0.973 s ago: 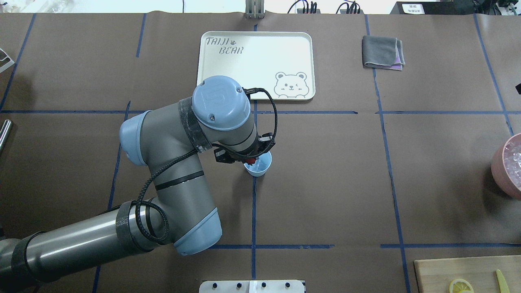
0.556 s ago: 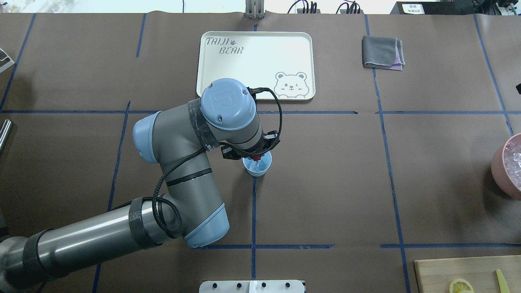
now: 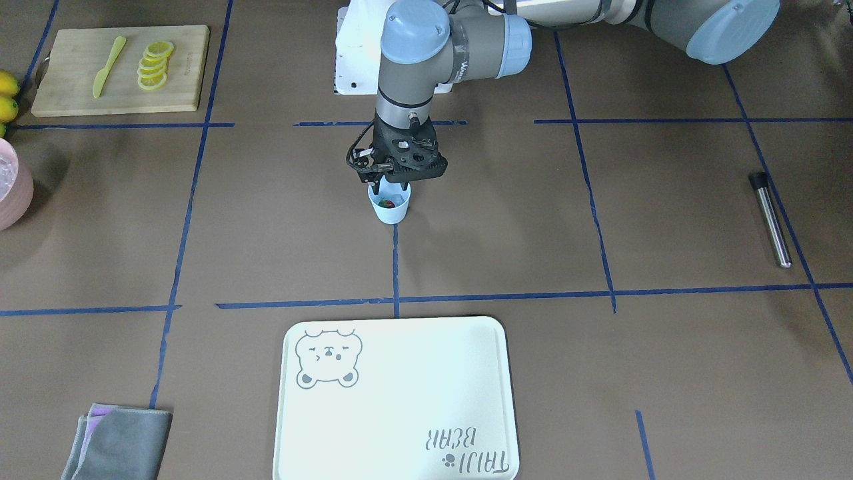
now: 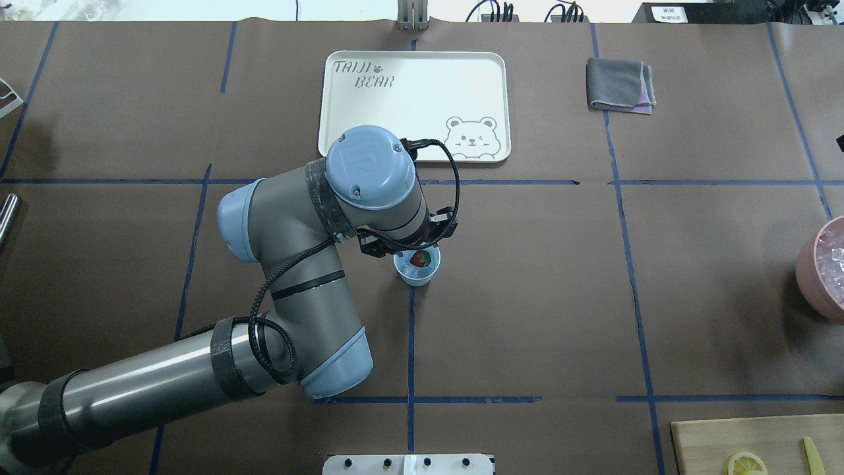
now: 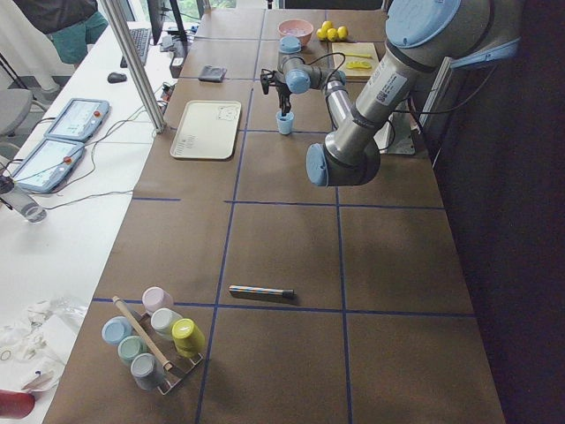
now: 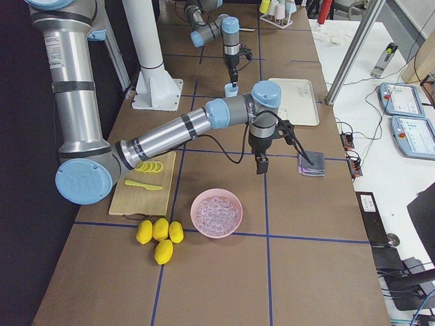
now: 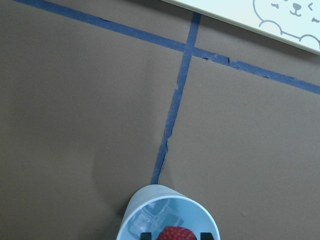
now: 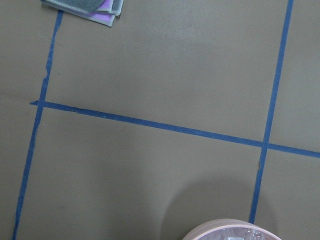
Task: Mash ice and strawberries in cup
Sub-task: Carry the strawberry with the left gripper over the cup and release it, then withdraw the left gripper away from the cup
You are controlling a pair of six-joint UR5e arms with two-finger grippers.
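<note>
The pale blue cup [image 4: 415, 274] stands at the table's middle on a blue tape line. It also shows in the front view [image 3: 390, 212]. A red strawberry [image 4: 420, 258] lies inside it beside a clear ice cube [image 7: 150, 219]. My left gripper [image 3: 388, 186] hangs straight over the cup's mouth. Its fingertips [image 7: 146, 235] stand apart on either side of the berry [image 7: 177, 233], so it looks open. My right gripper [image 6: 262, 163] hovers above the table near the pink bowl. It shows only in the exterior right view, so I cannot tell if it is open or shut.
A pink bowl of ice [image 6: 216, 212] and lemons [image 6: 158, 234] are at the robot's right. A board with lemon slices [image 3: 120, 67], a bear tray [image 4: 415, 99], a grey cloth [image 4: 621, 84], a metal rod [image 3: 771, 219] and a rack of cups [image 5: 150, 340] are around.
The left arm moved a little right and down, with the gripper already over the cup. The strawberry, first up at the fingers, now lies lower inside the cup.
</note>
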